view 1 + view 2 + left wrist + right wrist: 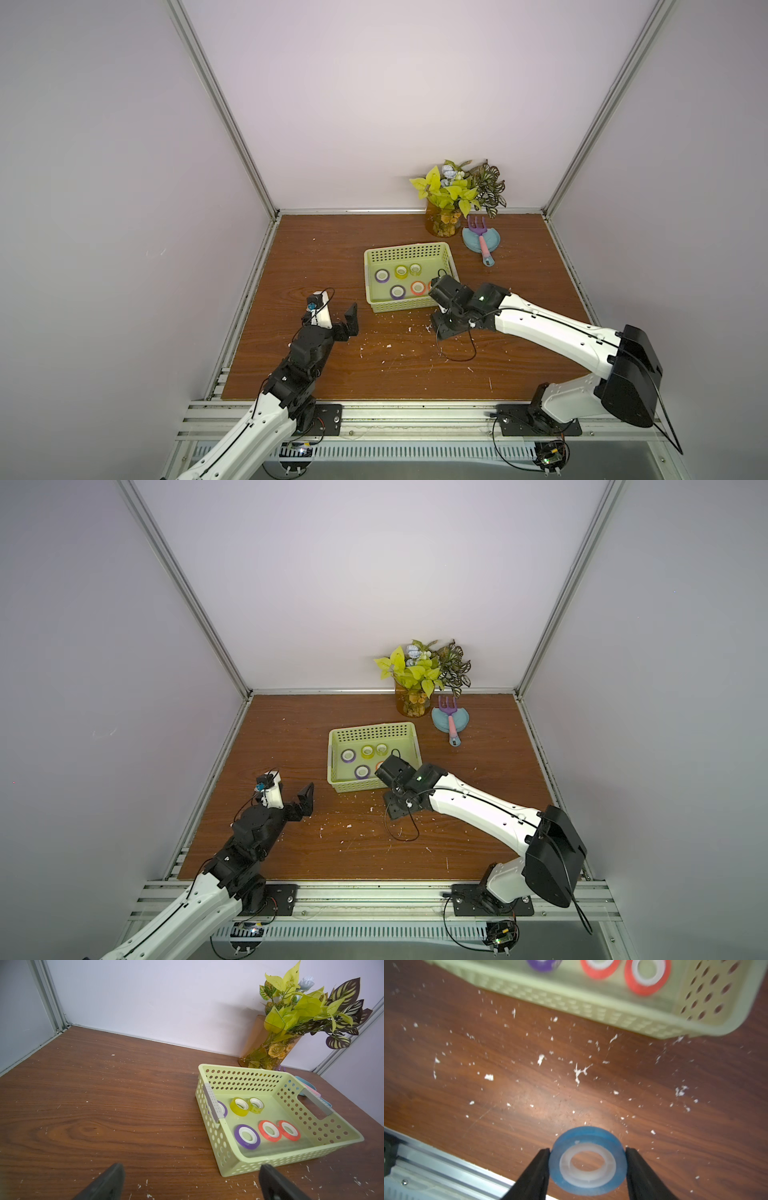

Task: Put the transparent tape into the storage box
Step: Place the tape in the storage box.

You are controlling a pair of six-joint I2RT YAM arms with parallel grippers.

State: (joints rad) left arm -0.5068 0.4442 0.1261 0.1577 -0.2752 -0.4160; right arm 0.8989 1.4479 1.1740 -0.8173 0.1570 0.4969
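- Right gripper (587,1152) pinches a blue-tinted tape roll (588,1135) by its outer sides, over bare desk (508,1084), just short of the storage box (612,1016) near long wall. Not over the rim yet.
- Left gripper (192,1167) is spread wide and empty, toward the desk's left edge.
- Box holds six rolls lying flat: two purple rolls (236,1135), two orange-red rolls (260,1129), one yellow roll (235,1109), one clear roll (256,1110).
- Remaining, I'd say: carry over the wall, release inside.
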